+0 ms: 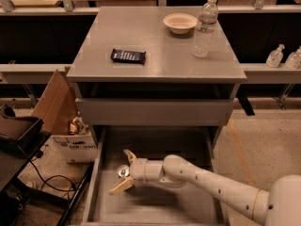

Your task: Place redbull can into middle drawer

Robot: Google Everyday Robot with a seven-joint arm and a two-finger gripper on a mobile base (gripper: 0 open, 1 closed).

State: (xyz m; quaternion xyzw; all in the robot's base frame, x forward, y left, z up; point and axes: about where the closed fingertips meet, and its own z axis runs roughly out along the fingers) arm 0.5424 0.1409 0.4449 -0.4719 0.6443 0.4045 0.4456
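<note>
The middle drawer (160, 206) is pulled out at the bottom of the grey cabinet, its flat floor showing. My gripper (122, 171) is inside it at the left side, low over the floor. Its two fingers are spread apart, one fingertip (128, 155) behind and one (118, 187) in front. The redbull can (123, 172) sits between them; only its silver top shows, and its body is hidden. I cannot tell whether the fingers touch it. My white arm (211, 185) reaches in from the lower right.
The drawer above shows only a plain grey front panel (155, 112). On the cabinet top stand a clear water bottle (205, 27), a bowl (180, 21) and a dark snack bar (128, 56). A cardboard box (70, 142) and a black cart (16, 133) stand left of the drawer.
</note>
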